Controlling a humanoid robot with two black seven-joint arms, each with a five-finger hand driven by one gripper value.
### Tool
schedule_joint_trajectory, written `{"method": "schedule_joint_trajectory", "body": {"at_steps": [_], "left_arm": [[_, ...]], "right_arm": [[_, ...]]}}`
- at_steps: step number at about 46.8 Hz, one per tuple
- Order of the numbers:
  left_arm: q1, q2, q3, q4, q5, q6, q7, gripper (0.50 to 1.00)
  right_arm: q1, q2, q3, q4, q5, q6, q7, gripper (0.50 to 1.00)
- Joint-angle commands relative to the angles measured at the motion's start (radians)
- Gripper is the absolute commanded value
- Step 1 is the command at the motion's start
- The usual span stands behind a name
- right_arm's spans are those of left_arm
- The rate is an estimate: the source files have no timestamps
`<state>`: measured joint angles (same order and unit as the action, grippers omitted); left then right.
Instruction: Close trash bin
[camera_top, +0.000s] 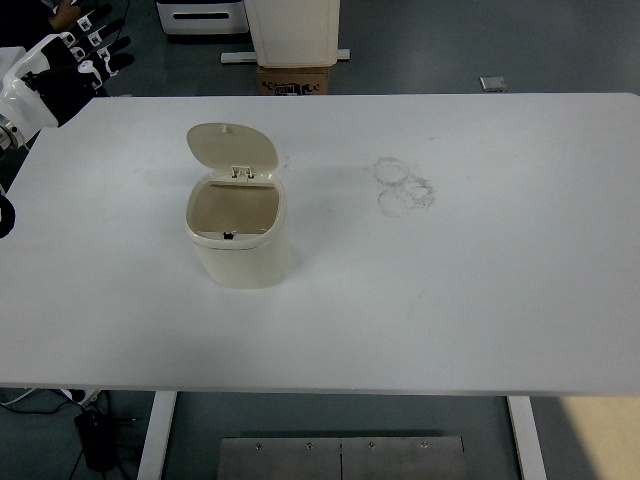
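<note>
Bin (238, 240) sits open on the tabletop (480, 280), lid (232, 146) upright (nothing done yet). Left hand (62, 68), fingers apart, empty, hovers far left of it.

Left hand (62, 66): black palm with white plates on the back
Fingers (103, 50): black, white brackets at the knuckles
Wrist: white cuff at nine o'clock
</note>
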<state>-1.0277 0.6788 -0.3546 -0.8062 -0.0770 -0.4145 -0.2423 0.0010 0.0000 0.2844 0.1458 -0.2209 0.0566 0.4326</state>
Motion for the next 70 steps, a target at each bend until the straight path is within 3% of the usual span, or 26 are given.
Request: {"method": "schedule_joint_trajectory", "body": {"at_steps": [1, 11, 22, 27, 40, 49, 55, 59, 60, 70], "left_arm": [[-0.025, 0.022, 0.035, -0.037, 0.000, 0.003, 0.000, 1.000], [-0.095, 0.074, 0.088, -0.136, 0.000, 0.039, 0.026, 1.000], [-0.143, 0.099, 0.106, -0.179, 0.013, 0.108, 0.190, 1.000], [-0.150, 0.113, 0.109, -0.226, 0.028, 0.109, 0.239, 1.000], [-0.281, 0.183, 0.216, -0.301, 0.135, 0.097, 0.247, 1.000], [-0.376, 0.160, 0.365, -0.382, 0.229, 0.086, 0.252, 1.000], [-0.465, 0.150, 0.447, -0.432, 0.299, 0.063, 0.307, 1.000], [-0.522, 0.145, 0.497, -0.436, 0.315, 0.052, 0.311, 1.000], [-0.582, 0.136, 0.550, -0.435, 0.341, 0.037, 0.311, 1.000], [-0.746, 0.133, 0.713, -0.446, 0.391, -0.021, 0.311, 1.000]], "right_arm": [[0.000, 0.000, 0.001, 0.000, 0.000, 0.000, 0.000, 0.991], [0.001, 0.000, -0.001, 0.000, 0.000, 0.000, 0.000, 0.991], [0.001, 0.000, -0.001, 0.000, 0.000, 0.000, 0.000, 0.991], [0.001, 0.000, 0.001, 0.000, 0.000, 0.000, 0.000, 0.991], [-0.001, 0.000, 0.001, 0.000, 0.000, 0.000, 0.000, 0.991], [0.001, 0.000, -0.001, 0.000, 0.000, 0.000, 0.000, 0.991], [0.001, 0.000, 0.001, 0.000, 0.000, 0.000, 0.000, 0.991], [0.001, 0.000, -0.001, 0.000, 0.000, -0.001, 0.000, 0.991], [0.001, 0.000, -0.001, 0.000, 0.000, 0.000, 0.000, 0.991], [0.001, 0.000, -0.001, 0.000, 0.000, 0.000, 0.000, 0.991]]}}
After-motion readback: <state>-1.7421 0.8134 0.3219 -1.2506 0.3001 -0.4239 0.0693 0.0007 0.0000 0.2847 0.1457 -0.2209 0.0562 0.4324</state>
